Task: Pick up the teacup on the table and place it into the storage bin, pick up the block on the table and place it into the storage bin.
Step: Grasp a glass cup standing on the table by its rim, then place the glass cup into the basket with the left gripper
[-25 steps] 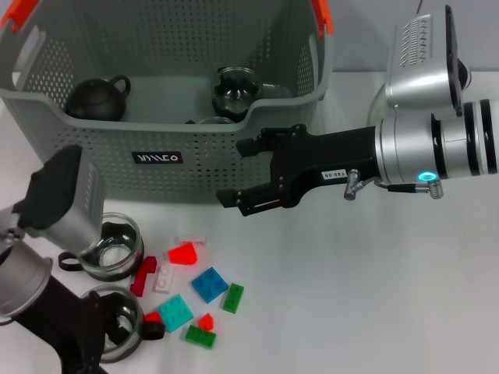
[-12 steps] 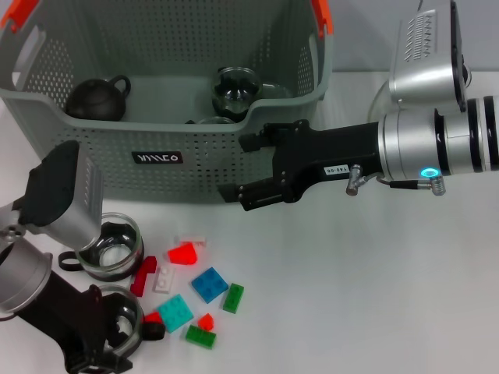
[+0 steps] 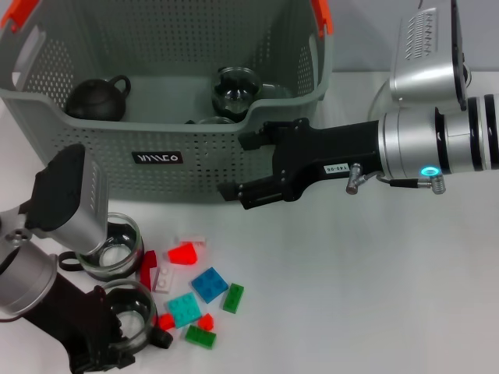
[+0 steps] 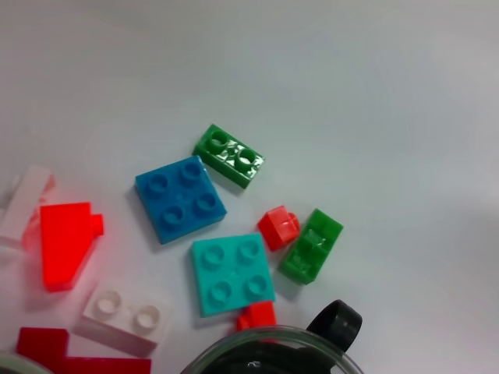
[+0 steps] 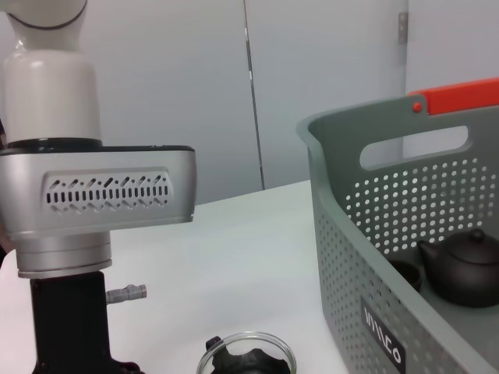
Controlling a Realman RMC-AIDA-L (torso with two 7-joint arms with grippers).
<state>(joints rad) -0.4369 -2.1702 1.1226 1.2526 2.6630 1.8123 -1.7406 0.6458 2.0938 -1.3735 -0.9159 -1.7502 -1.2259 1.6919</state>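
Note:
A glass teacup [image 3: 134, 310] stands on the white table near its front left, its rim and black handle [image 4: 335, 323] at the edge of the left wrist view. My left gripper [image 3: 118, 336] is shut on this teacup, one black finger inside the glass. A second teacup [image 3: 117, 248] stands just behind it. Loose blocks lie right of the cups: a blue one [image 3: 210, 284] [image 4: 181, 199], a teal one [image 3: 184, 309] [image 4: 232, 273], green ones [image 3: 233, 298] and red ones [image 3: 182, 253]. The storage bin [image 3: 257, 148] [image 5: 366, 257] stands at the back. My right gripper [image 3: 240, 171] hangs open and empty before its front wall.
Inside the bin sit a dark teapot [image 3: 97, 97] [image 5: 460, 269] and a glass carafe [image 3: 236, 92]. The left arm's silver housing [image 5: 101, 199] shows in the right wrist view. Bare table stretches right of the blocks.
My left gripper has shifted right with the front teacup, which nudged the teal and small red blocks rightward. The right gripper holds still.

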